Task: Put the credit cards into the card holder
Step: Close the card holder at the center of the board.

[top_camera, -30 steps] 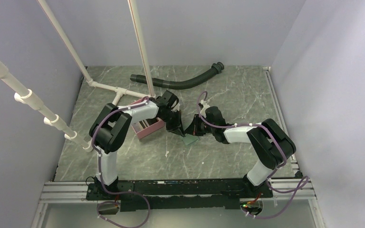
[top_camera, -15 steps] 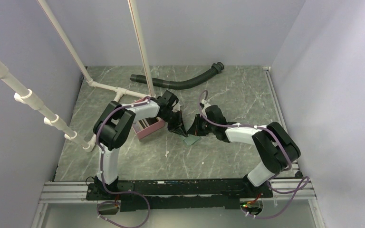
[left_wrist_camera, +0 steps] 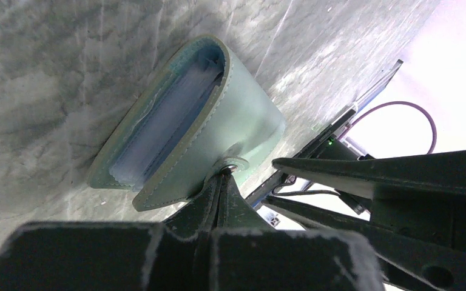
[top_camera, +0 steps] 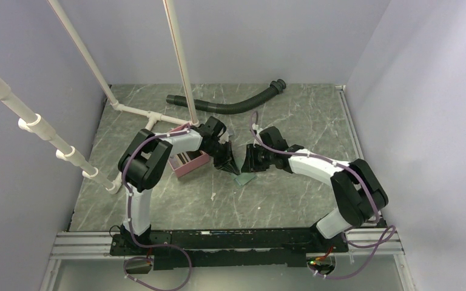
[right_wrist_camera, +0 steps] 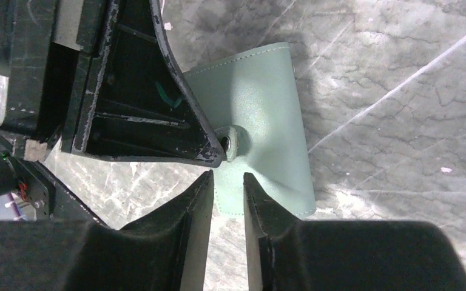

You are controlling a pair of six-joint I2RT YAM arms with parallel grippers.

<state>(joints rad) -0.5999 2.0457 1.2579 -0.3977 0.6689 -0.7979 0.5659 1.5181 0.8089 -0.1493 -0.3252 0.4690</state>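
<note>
The light-blue card holder (top_camera: 243,180) lies on the marble table between my two grippers. In the left wrist view the card holder (left_wrist_camera: 243,115) gapes open, with a bluish inside. My left gripper (left_wrist_camera: 223,176) is shut, its tips at the snap tab of the flap, which it holds raised. In the right wrist view the card holder (right_wrist_camera: 267,91) lies just beyond my right gripper (right_wrist_camera: 227,179), which is open by a narrow gap with nothing between the fingers. The left gripper (right_wrist_camera: 218,148) meets the snap there. No credit card shows.
A pink open-topped box (top_camera: 189,162) stands just left of the left gripper (top_camera: 226,165). A black ribbed hose (top_camera: 230,104) lies at the back. White pipes (top_camera: 136,112) rise at the left. The right gripper (top_camera: 248,165) is close to the left one.
The right arm has stretched, its elbow moving right and its wrist a little back. The left gripper stays at the holder's flap.
</note>
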